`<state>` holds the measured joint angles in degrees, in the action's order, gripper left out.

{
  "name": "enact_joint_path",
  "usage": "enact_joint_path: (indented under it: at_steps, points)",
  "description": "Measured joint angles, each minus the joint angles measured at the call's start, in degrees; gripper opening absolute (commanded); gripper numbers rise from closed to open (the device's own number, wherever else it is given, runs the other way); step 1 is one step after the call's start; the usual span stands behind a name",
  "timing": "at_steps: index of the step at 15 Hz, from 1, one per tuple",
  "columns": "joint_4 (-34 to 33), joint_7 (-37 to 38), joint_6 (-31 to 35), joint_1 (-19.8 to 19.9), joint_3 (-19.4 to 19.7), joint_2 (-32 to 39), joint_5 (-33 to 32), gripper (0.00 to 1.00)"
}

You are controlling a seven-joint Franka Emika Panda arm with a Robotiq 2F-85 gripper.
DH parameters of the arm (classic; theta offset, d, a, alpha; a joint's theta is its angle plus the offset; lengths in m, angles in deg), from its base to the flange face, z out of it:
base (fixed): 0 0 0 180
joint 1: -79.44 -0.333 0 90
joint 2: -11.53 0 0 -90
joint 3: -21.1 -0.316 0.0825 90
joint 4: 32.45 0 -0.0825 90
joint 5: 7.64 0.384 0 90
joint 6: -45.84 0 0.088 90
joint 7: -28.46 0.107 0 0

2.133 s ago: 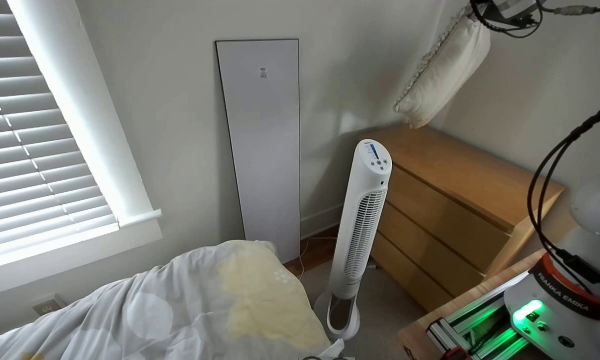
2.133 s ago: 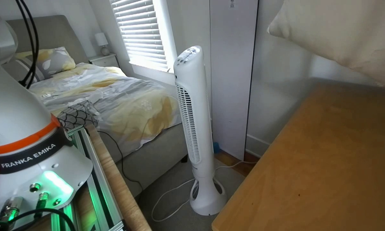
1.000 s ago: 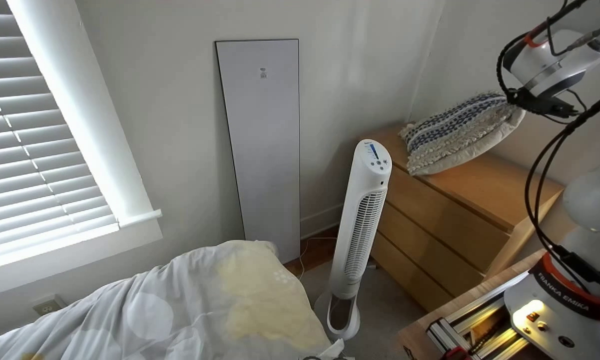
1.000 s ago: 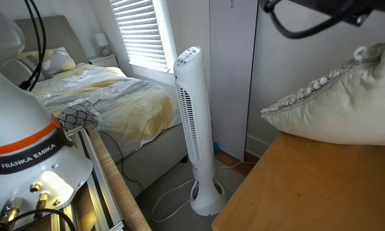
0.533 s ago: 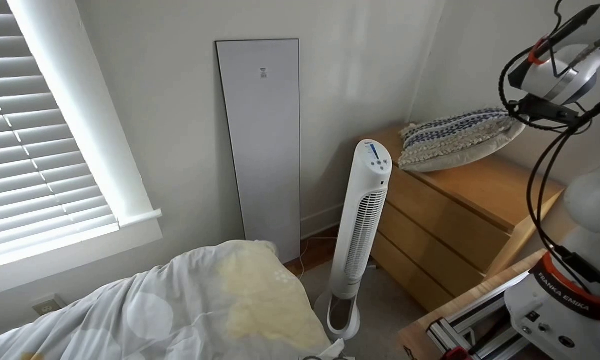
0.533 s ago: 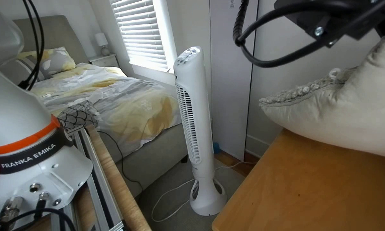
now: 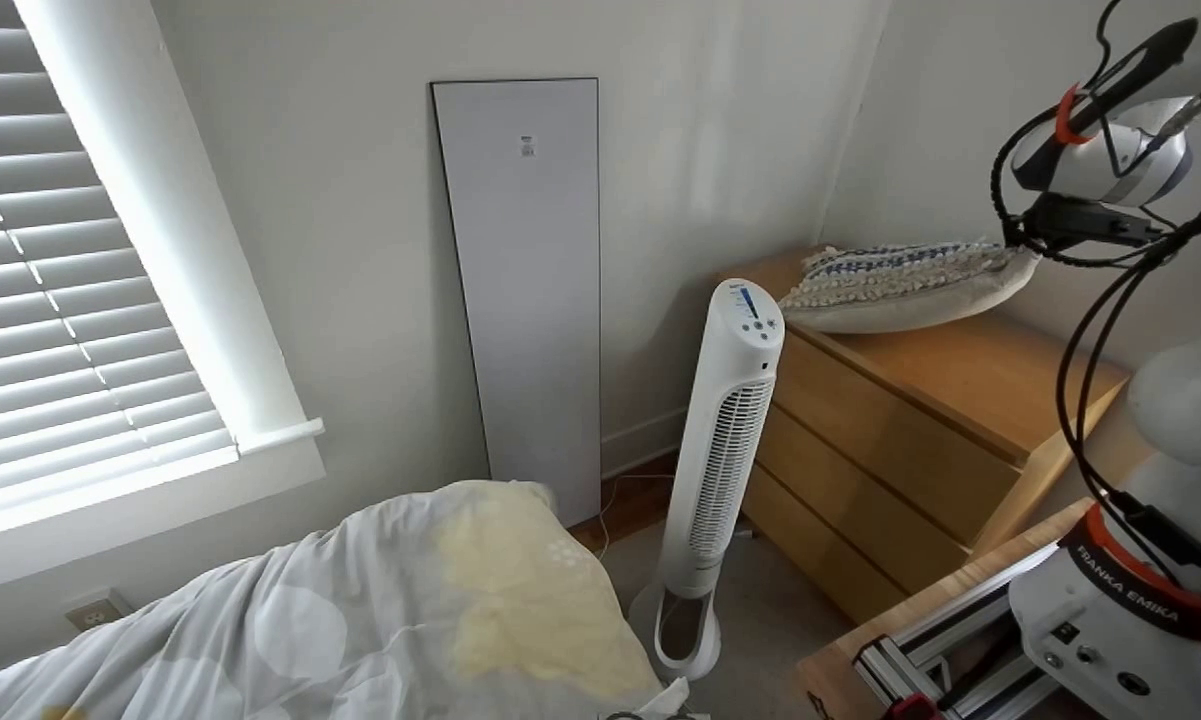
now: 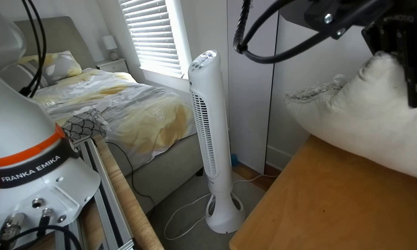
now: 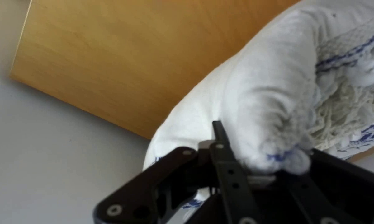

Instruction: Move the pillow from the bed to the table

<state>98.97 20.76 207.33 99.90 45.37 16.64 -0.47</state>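
Note:
The cream pillow [image 7: 905, 290], with blue woven bands and fringe, lies tilted over the far end of the wooden dresser [image 7: 1020, 375]. Its underside appears to touch the dresser top; the edge at the gripper is raised. In an exterior view the pillow [image 8: 368, 111] is cut off by the frame. My gripper [image 9: 261, 140] is shut on the pillow's edge, with fabric bunched between its fingers [image 9: 219, 133]. The other fingertip is hidden by cloth. The bed [image 8: 152, 118] stands on the other side of the fan.
A white tower fan [image 7: 725, 420] stands close beside the dresser and the pillow's corner. A tall grey panel [image 7: 530, 300] leans on the wall. Black cables [image 8: 264, 52] loop from the arm near the gripper. Other pillows [image 8: 60, 64] lie at the bed's head.
The pillow has come down from hanging above the dresser and tilted flatter onto its top. My gripper has lowered with it, still holding. The base light went from green to yellow to off.

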Motion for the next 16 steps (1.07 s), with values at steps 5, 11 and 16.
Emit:
enact_joint_path:
  at_steps: [5,11,16]
  points:
    - [2.2,0.5,-0.4,0.2,0.0,-0.9,-2.5,0.72]
    - [2.4,0.2,-5.1,0.2,-0.5,-6.6,-2.3,1.0]
    - [2.7,0.2,-20.6,-0.5,-2.0,-13.6,2.3,1.0]
